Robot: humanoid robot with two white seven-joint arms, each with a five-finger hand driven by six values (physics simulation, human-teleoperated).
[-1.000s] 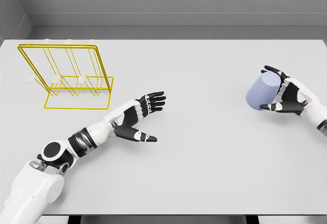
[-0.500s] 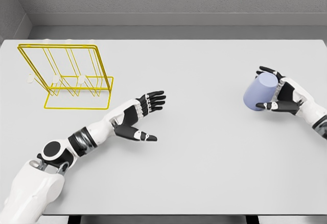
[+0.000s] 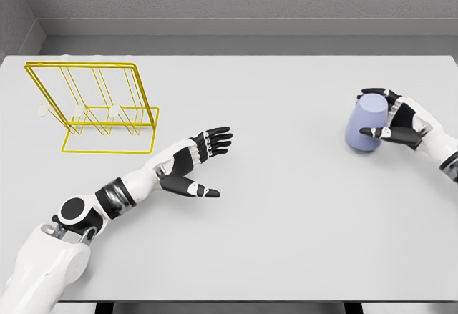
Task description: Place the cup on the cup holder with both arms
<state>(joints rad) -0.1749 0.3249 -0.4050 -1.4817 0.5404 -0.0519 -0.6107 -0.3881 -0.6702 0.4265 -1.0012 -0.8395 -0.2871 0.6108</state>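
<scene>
Head view: right hand [image 3: 398, 122] fingers [image 3: 373, 93] pinching the cup [image 3: 364, 124], seemingly on the desk [image 3: 286, 207]; left hand [image 3: 189, 165] fingers spread.

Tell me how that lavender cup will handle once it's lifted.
The cup looks rigid and smooth, so it may slip in the right hand. Its tapered round body would likely roll in a curve if dropped. It probably weighs little.

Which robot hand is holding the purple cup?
The right hand, at the table's right side: its fingers wrap around the purple cup. The left hand lies open, holding nothing, near the yellow cup holder.
</scene>
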